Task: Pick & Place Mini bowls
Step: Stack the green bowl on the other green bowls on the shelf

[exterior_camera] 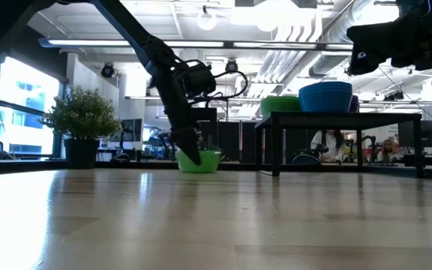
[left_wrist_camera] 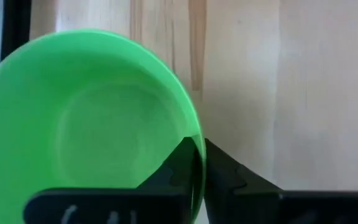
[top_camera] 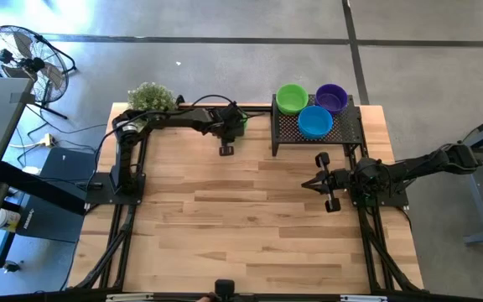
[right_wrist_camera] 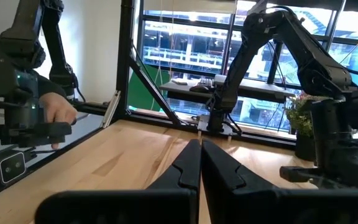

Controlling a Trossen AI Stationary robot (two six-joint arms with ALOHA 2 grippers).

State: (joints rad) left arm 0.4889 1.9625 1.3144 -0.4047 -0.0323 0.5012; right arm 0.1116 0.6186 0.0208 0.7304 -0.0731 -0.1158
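Note:
A green mini bowl stands upright on its base near the table's far edge; the high view shows only a sliver of it. My left gripper reaches down to it and is shut on its rim. Three more mini bowls, green, purple and blue, sit on top of the black mesh rack. My right gripper waits at the table's right side, shut and holding nothing. My left gripper pinches the green bowl's rim, one finger inside the bowl and the other outside it. The fingers slant down from above. The bowl stays upright with its base on the table.
A small potted plant stands at the table's far left corner. The rack fills the far right. Bare wood lies in the middle and near part of the table. A person's hand shows beyond the table's edge.

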